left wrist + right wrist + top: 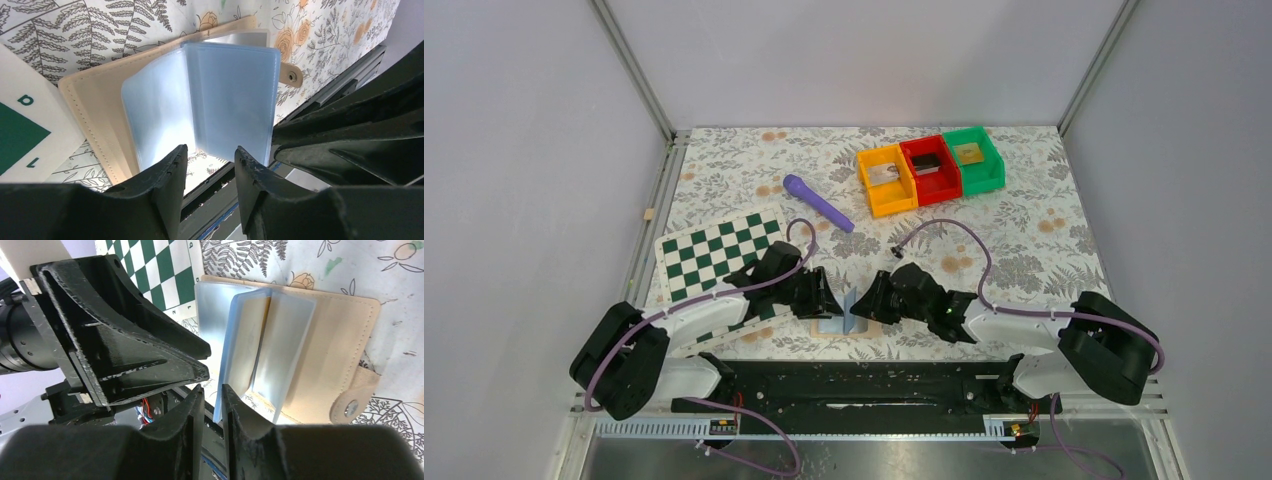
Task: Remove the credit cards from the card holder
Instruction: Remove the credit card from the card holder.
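The tan card holder (842, 326) lies open on the floral cloth near the table's front edge, between my two grippers. In the left wrist view its tan cover (95, 95) lies flat and a light blue sleeve (232, 95) stands raised. My left gripper (211, 152) is partly open, its tips at the sleeves; from above it (831, 304) is left of the holder. My right gripper (212, 387) is nearly closed, with the corner of a raised blue sleeve (245, 350) between its jaws; from above it (868, 303) is right of the holder. No card shows clearly.
The green-and-white checkered board (714, 250) lies just left of the holder, under the left arm. A purple handle-shaped object (817, 202) lies mid-table. Orange (886, 180), red (930, 170) and green (973, 160) bins stand at the back right. The black base rail runs right in front of the holder.
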Available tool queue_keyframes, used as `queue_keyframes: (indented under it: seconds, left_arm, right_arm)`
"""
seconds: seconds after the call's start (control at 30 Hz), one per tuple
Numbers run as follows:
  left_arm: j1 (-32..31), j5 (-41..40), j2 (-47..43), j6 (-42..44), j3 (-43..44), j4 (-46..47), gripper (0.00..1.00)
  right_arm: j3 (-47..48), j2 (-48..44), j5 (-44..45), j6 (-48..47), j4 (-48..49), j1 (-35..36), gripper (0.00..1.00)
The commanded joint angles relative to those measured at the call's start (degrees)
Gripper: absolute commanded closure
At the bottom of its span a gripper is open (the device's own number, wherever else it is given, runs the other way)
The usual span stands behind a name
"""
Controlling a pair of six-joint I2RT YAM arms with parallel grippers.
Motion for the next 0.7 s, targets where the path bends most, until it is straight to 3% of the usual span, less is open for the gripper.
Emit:
queue_keyframes:
  seconds: [0.0, 0.23, 0.37, 0.43, 0.67]
  left_arm:
    - [0.3, 0.3, 0.1, 0.4, 1.2, 1.3, 0.61]
    - [0.3, -0.2, -2.2, 0.8, 1.7, -0.5, 0.61]
    - [0.3, -0.5, -1.9, 0.9, 1.0, 0.0, 0.6]
    - [0.3, -0.2, -1.1, 1.0, 0.8, 0.7, 0.6]
    - [0.3, 1.3, -2.5, 0.7, 0.0, 1.2, 0.57]
  right_arm:
    - [3.2, 0.8, -0.3, -0.9, -1.8, 0.4, 0.74]
    - [2.7, -1.1, 4.3, -0.5, -9.1, 0.4, 0.85]
    - [1.0, -3.0, 5.8, -0.7, -8.4, 0.4, 0.91]
    - [0.8, -2.8, 5.3, -0.7, -6.7, 0.4, 0.99]
    - [0.0, -4.1, 5.0, -0.8, -7.8, 0.4, 1.0]
